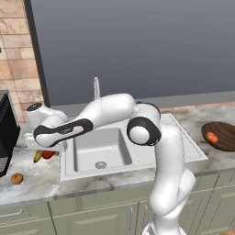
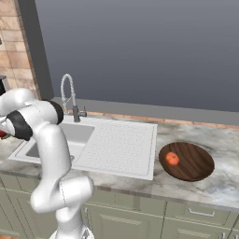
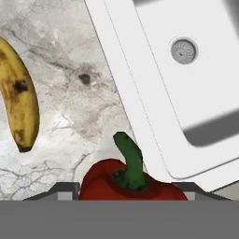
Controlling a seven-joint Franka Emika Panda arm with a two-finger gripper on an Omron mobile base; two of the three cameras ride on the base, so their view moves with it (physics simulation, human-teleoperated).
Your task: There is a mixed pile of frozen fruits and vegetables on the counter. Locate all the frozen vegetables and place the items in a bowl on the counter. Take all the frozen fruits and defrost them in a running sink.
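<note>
Red pepper: bottom centre of the hand view, green stem pointing up, set between the gripper fingers; whether they clamp it cannot be told.
Banana: left edge, on the counter.
Sink: upper right.
Bowl: right base view, centre right, holding an orange-red ball.
Small round fruit: left base view, lower left.
</note>
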